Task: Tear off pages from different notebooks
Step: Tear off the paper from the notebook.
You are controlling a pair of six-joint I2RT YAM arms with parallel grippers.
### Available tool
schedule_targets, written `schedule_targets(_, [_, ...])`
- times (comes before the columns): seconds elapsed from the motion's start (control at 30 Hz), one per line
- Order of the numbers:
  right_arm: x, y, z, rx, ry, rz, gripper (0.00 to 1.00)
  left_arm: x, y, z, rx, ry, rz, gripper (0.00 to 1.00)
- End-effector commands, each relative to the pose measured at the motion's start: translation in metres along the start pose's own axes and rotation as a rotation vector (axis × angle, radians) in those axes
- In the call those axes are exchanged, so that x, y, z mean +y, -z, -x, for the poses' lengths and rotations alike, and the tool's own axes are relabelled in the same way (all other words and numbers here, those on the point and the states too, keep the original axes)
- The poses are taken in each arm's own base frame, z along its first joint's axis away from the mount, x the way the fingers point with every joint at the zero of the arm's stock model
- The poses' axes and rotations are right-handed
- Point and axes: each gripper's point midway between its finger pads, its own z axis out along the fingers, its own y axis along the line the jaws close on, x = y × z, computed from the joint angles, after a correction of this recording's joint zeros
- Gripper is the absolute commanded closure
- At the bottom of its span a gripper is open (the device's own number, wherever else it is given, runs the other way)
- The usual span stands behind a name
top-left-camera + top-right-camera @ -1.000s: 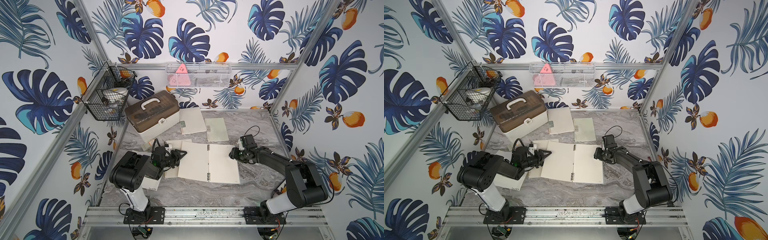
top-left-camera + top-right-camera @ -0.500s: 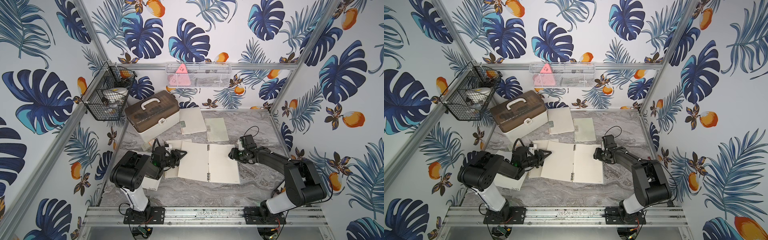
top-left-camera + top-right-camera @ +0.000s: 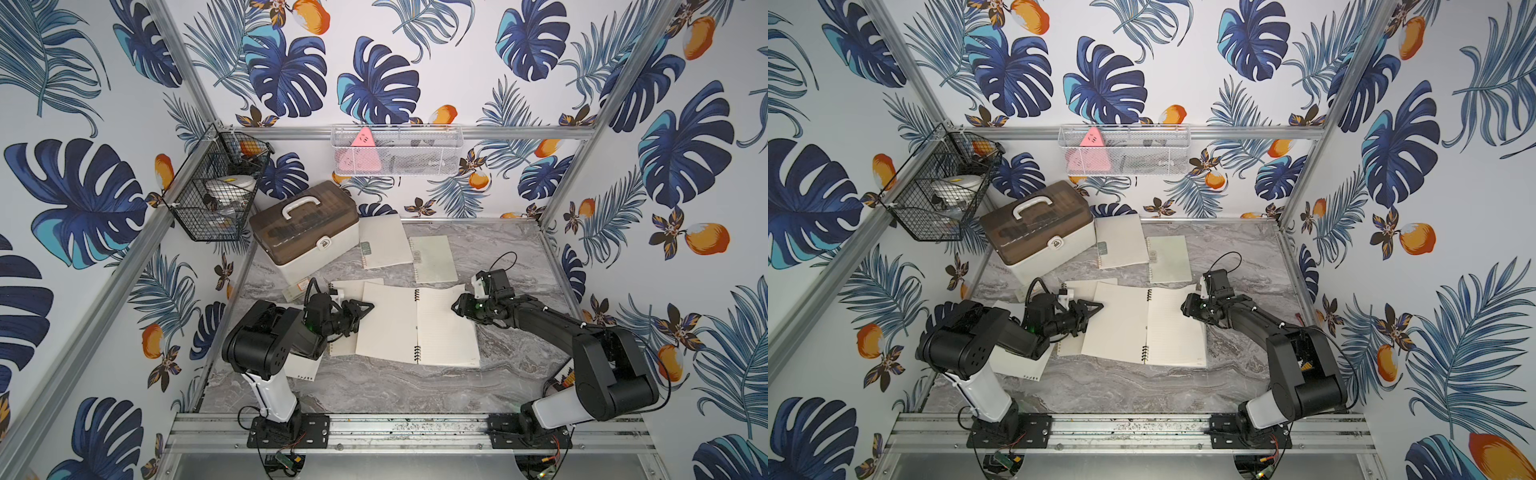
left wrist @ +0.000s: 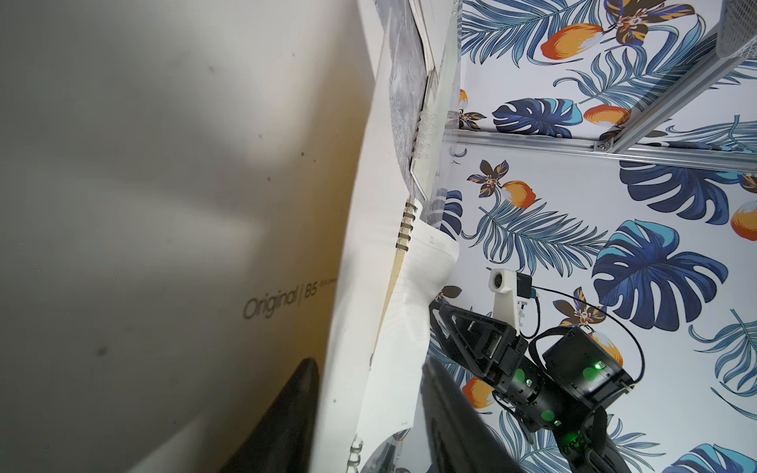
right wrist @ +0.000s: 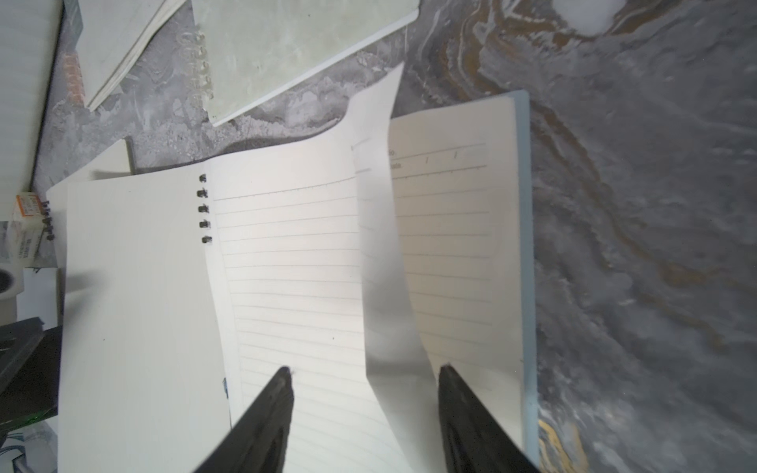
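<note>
A: Cream-paged spiral-bound notebook is lying open in the middle, its lined white page curling up on the right.
B: Yes, the right gripper is straddling that curl, jaws apart, clamping nothing; the left gripper is gaping around the notebook's left edge.
</note>
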Motion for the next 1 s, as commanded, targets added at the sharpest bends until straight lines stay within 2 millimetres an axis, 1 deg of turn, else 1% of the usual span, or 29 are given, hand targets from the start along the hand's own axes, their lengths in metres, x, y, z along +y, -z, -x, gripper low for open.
schedule_targets(0.0, [0.013, -0.006, -0.002, 0.018, -0.025, 0.082, 0.42, -0.011, 0.0, 0.002, -0.004, -0.018, -0.044, 0.54])
schedule_targets(0.13, [0.019, -0.008, -0.004, 0.03, -0.056, 0.13, 0.41, -0.012, 0.001, 0.002, -0.002, -0.021, -0.045, 0.55])
schedule_targets(0.2, [0.022, -0.008, -0.003, 0.033, -0.064, 0.148, 0.39, -0.013, 0.001, 0.001, -0.002, -0.021, -0.047, 0.55])
schedule_targets(0.27, [0.022, -0.01, -0.001, 0.037, -0.058, 0.139, 0.39, -0.014, 0.001, 0.002, -0.003, -0.023, -0.05, 0.56])
schedule_targets(0.3, [0.018, -0.011, 0.002, 0.034, -0.05, 0.109, 0.45, -0.015, 0.001, 0.002, -0.002, -0.022, -0.051, 0.58])
schedule_targets(0.43, [-0.001, -0.011, 0.017, 0.009, 0.006, -0.046, 0.78, -0.02, 0.002, 0.001, 0.001, -0.021, -0.065, 0.61])
schedule_targets(0.47, [-0.004, -0.012, 0.019, 0.014, 0.016, -0.069, 0.83, -0.022, 0.002, 0.001, 0.001, -0.019, -0.072, 0.61])
schedule_targets(0.5, [-0.005, -0.012, 0.023, 0.014, 0.027, -0.089, 0.85, -0.024, 0.002, 0.001, 0.005, -0.016, -0.081, 0.63])
schedule_targets(0.57, [-0.003, -0.017, 0.025, 0.042, 0.049, -0.092, 0.84, -0.03, 0.003, 0.001, 0.005, -0.02, -0.097, 0.66])
schedule_targets(0.63, [0.001, -0.025, 0.027, 0.067, 0.055, -0.066, 0.76, -0.033, 0.003, 0.002, 0.007, -0.023, -0.101, 0.67])
schedule_targets(0.7, [0.014, -0.032, 0.029, 0.094, 0.053, 0.003, 0.54, -0.034, 0.003, 0.002, 0.008, -0.025, -0.094, 0.68])
schedule_targets(0.73, [0.019, -0.034, 0.032, 0.094, 0.049, 0.027, 0.54, -0.034, 0.004, 0.001, 0.011, -0.028, -0.093, 0.68])
schedule_targets(0.77, [0.023, -0.035, 0.035, 0.09, 0.048, 0.046, 0.56, -0.036, 0.003, 0.001, 0.011, -0.03, -0.094, 0.67])
schedule_targets(0.9, [0.039, -0.026, 0.05, 0.032, 0.075, 0.079, 0.82, -0.035, 0.003, 0.002, 0.017, -0.032, -0.08, 0.67])
schedule_targets(0.97, [0.05, -0.021, 0.051, 0.015, 0.121, 0.083, 0.91, -0.036, 0.001, 0.003, 0.018, -0.036, -0.075, 0.68])
